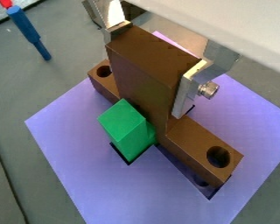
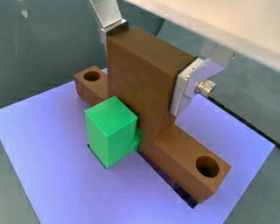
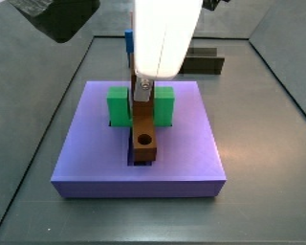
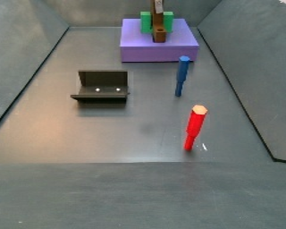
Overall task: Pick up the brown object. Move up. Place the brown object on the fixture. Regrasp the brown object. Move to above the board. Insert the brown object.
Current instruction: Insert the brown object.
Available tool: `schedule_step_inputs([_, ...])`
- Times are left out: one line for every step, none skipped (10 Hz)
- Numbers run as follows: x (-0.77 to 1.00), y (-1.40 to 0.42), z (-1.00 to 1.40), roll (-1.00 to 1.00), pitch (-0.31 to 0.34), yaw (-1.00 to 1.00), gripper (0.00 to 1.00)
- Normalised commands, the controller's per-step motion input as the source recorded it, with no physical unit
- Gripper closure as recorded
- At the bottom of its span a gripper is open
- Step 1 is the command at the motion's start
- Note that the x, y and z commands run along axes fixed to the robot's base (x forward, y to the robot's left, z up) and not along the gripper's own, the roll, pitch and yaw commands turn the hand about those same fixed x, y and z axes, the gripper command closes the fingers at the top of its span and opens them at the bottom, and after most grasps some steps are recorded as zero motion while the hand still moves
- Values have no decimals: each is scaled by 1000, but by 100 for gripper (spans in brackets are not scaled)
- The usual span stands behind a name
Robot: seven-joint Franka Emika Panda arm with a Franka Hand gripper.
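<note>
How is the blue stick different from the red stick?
The blue peg is blue and stands nearer the purple board; the red peg is red and stands further away. Both stand upright on the floor. The claw is over the board, away from both.

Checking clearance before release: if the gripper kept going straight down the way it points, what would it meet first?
The gripper already clamps the brown T-shaped wooden piece; straight down, probably that piece's crossbar above the purple slab board's groove, beside the green block.
</note>
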Motion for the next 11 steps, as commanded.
schedule_step_inputs([-66,0,0,0,0,-266,100])
schedule_step_inputs([-34,0,0,0,0,-271,100])
schedule_step_inputs([-6,-14,0,0,0,-237,100])
schedule_step_inputs([0,-6,0,0,0,-60,100])
schedule_step_inputs([0,-26,0,11,0,-31,100])
schedule_step_inputs([0,-26,-17,37,0,-26,100])
schedule_step_inputs([0,-17,-111,90,-11,0,100])
schedule_step_inputs([0,0,-200,97,-40,0,100])
schedule_step_inputs([71,0,-203,96,-43,0,100])
schedule_step_inputs([166,0,-160,77,-41,0,100])
schedule_step_inputs([149,-6,-169,44,-61,0,100])
